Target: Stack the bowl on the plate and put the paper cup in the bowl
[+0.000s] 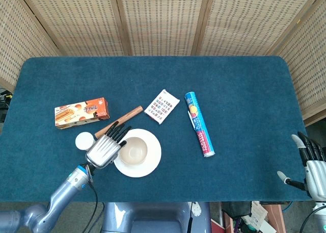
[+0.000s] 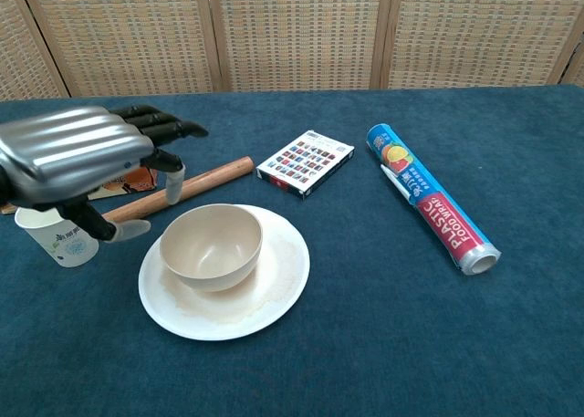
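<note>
The round beige bowl (image 2: 212, 245) sits inside the flat white plate (image 2: 278, 289) near the front of the dark blue carpeted tabletop (image 1: 239, 80); the bowl holds nothing. The white paper cup (image 2: 57, 236) stands upright on the tabletop at the plate's 9 o'clock, apart from it (its mouth faces up, and the head view shows only white inside). The silver left hand (image 2: 78, 157) hangs above the tabletop between cup and bowl, fingers spread and gripping nothing. The right hand (image 1: 310, 164) rests off the tabletop's edge at 4 o'clock, fingers apart and empty.

A brown wooden rolling pin (image 2: 182, 189) lies at the plate's 11 o'clock, an orange biscuit box (image 1: 81, 112) at 10 o'clock, a small printed card pack (image 2: 305, 162) at 1 o'clock, and a blue plastic-wrap roll (image 2: 431, 198) at 3 o'clock.
</note>
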Available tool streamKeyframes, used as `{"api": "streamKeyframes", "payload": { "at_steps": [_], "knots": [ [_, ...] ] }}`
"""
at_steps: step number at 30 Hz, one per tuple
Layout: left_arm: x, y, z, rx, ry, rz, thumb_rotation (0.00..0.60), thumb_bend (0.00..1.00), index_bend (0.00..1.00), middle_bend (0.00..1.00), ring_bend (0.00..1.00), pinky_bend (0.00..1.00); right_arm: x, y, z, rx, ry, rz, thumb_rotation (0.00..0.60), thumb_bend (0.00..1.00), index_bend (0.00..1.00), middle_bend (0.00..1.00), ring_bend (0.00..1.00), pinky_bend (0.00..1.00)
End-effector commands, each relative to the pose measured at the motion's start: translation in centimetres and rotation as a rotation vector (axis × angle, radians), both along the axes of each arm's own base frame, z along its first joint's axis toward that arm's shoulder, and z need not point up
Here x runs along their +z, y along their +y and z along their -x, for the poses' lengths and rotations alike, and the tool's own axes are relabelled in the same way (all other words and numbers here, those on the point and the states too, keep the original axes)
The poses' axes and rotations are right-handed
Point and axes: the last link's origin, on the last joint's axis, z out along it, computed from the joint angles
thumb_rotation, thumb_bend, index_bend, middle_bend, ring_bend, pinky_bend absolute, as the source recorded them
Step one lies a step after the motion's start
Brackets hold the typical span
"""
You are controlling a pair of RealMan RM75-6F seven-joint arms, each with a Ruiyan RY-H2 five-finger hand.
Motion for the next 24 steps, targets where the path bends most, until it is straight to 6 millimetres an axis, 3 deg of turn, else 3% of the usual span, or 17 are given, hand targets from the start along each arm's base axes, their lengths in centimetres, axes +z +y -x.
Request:
{"api": "streamKeyframes", "payload": {
  "at_steps": [1,7,10,15,24],
  "knots": [
    [2.9,0.1,0.4,0.020,-0.047,-0.052,0.600,0.32,0.42,0.02,0.00,0.01,0.0,0.0,0.0,0.000,0.001,-0.001,0.600,0.15,0.00,0.00,0.00,0.00],
    [5.9,-0.1,2.4,0.066,-0.070,-0.102,0.600,0.32,0.42,0.02,0.00,0.01,-0.1,0.0,-0.2,0.004,0.007,-0.004,0.600,0.15,0.00,0.00,0.00,0.00],
    [7.0,-1.2,5.3,0.106,-0.047,-0.118,0.600,0.32,0.42,0.02,0.00,0.01,-0.2,0.0,-0.3,0.007,0.012,-0.003,0.600,0.15,0.00,0.00,0.00,0.00],
    [7.3,-2.2,8.1,0.152,-0.048,-0.111,0.600,0.32,0.42,0.02,0.00,0.01,-0.3,0.0,-0.4,0.006,0.015,-0.004,0.600,0.15,0.00,0.00,0.00,0.00],
    [7.3,-2.9,10.9,0.199,-0.048,-0.115,0.600,0.32,0.44,0.02,0.00,0.01,-0.4,0.0,-0.4,0.005,0.016,-0.011,0.600,0.15,0.00,0.00,0.00,0.00]
  ]
}}
